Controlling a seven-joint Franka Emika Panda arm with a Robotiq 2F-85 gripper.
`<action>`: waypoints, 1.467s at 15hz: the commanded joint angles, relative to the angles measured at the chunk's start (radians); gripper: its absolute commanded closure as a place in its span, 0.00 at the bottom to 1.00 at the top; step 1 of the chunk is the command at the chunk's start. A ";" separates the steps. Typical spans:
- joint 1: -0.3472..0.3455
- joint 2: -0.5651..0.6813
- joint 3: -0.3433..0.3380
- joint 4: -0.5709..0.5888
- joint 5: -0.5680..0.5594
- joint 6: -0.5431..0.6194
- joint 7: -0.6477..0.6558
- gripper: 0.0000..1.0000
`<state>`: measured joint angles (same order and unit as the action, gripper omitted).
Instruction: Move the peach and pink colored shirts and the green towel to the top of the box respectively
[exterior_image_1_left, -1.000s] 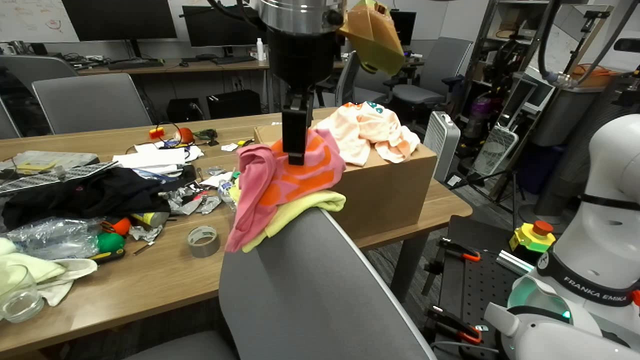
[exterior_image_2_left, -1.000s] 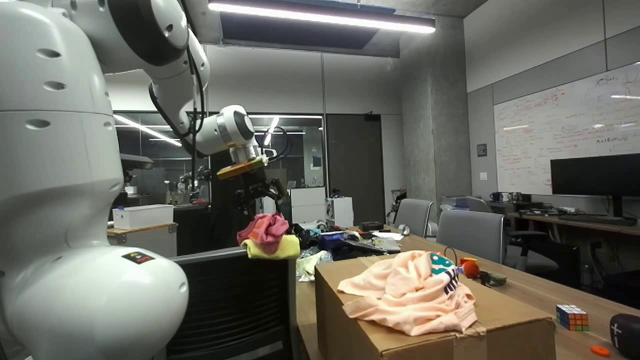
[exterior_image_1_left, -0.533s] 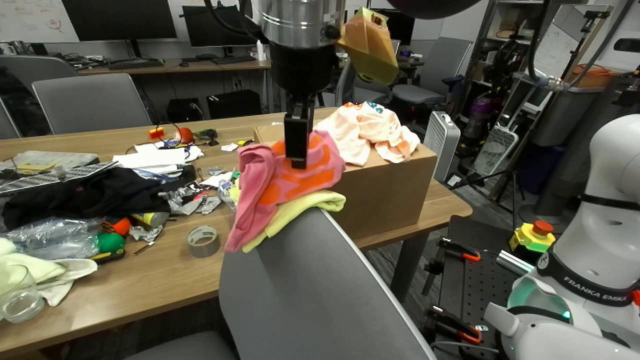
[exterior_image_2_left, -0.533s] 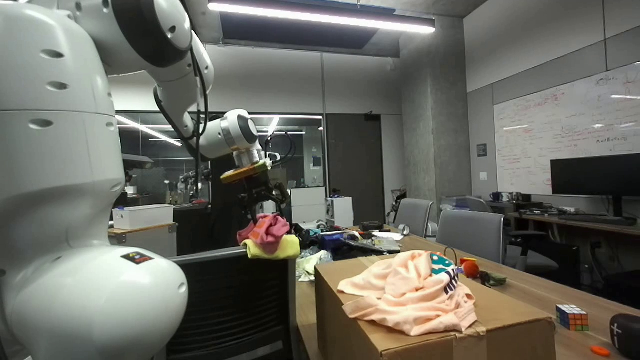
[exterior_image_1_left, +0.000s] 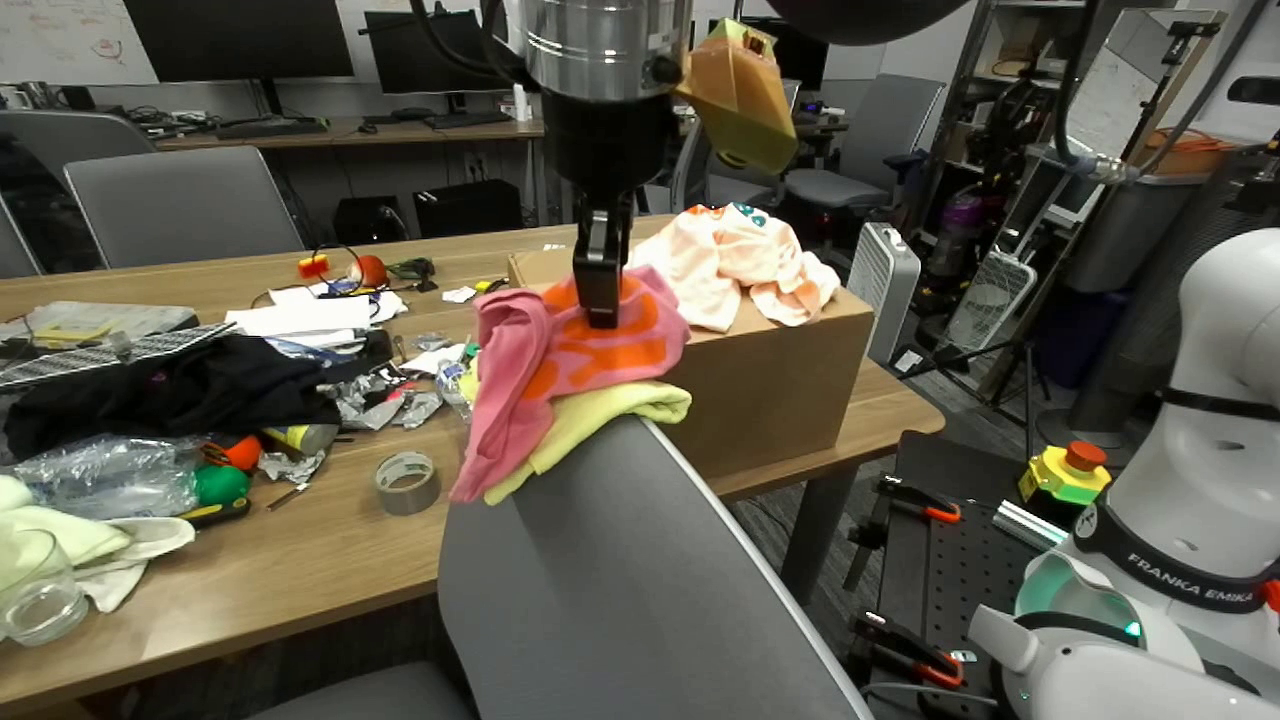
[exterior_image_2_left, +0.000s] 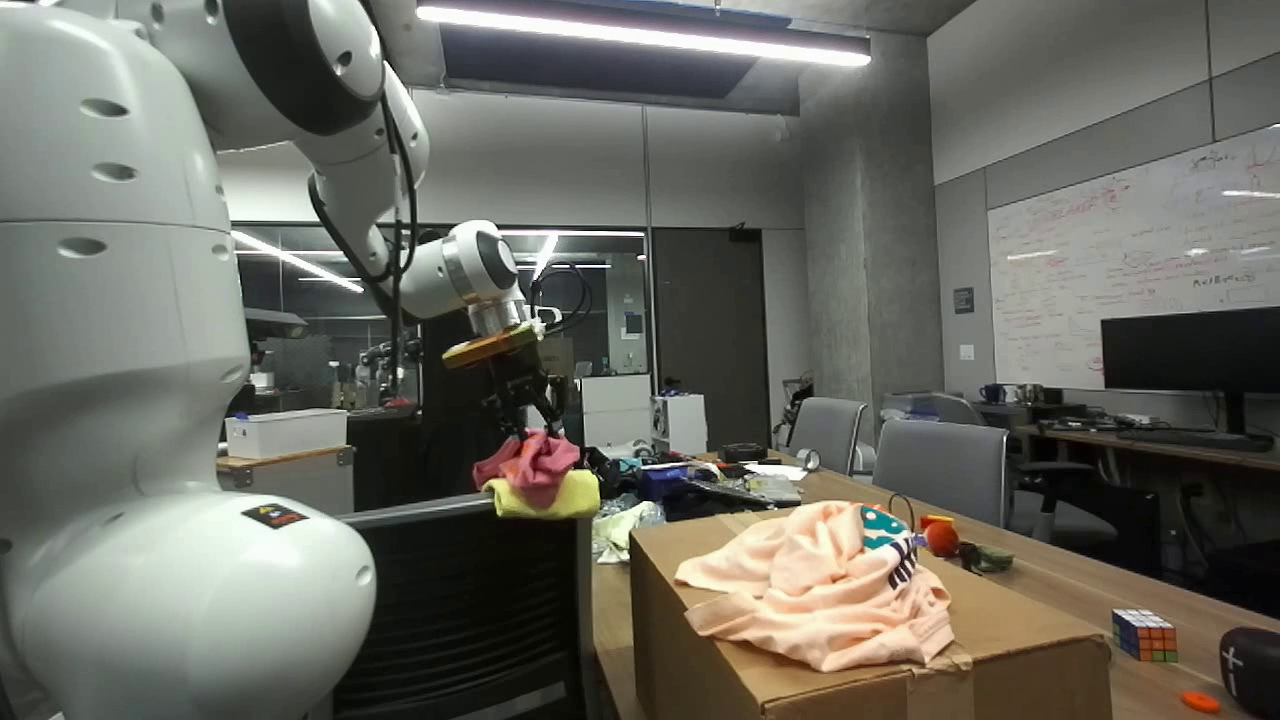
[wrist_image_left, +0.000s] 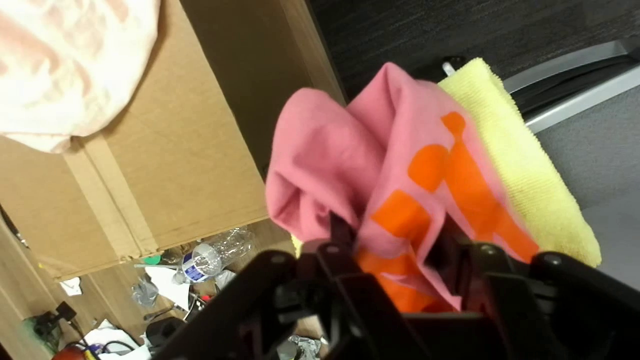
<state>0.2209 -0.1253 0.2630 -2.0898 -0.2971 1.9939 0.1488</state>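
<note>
1. On my left, the bright pink soft shirt with orange patches (exterior_image_2_left: 532, 471) lies bunched, not yet delivered. The black claw (exterior_image_2_left: 537, 434) stands in its folds, fingers apart with cloth between them; I see no firm clamp.
2. Under it, the small yellow-green cloth towel (exterior_image_2_left: 572, 497) drapes over the back of the grey chair (exterior_image_2_left: 460, 600); pinned, it presumably comes last.
3. Further right, the pale peach soft shirt with blue lettering (exterior_image_2_left: 810, 595) sits heaped on the large brown cardboard box (exterior_image_2_left: 685, 648): one piece done, two left.
4. That heap fills much of the top, so later pieces may overlap it.
5. At my far right, a multicoloured puzzle cube (exterior_image_2_left: 1145, 636) and a black rounded gadget (exterior_image_2_left: 1252, 672) sit on the wooden counter (exterior_image_2_left: 1060, 590), probably out of the way.
</note>
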 joint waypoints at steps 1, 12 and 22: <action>-0.003 -0.016 -0.006 -0.008 -0.010 0.030 -0.011 0.84; -0.009 -0.115 -0.008 -0.021 -0.009 0.105 0.010 0.97; -0.037 -0.247 0.003 0.075 -0.030 0.081 -0.002 0.97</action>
<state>0.2006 -0.3289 0.2528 -2.0506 -0.2995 2.0879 0.1510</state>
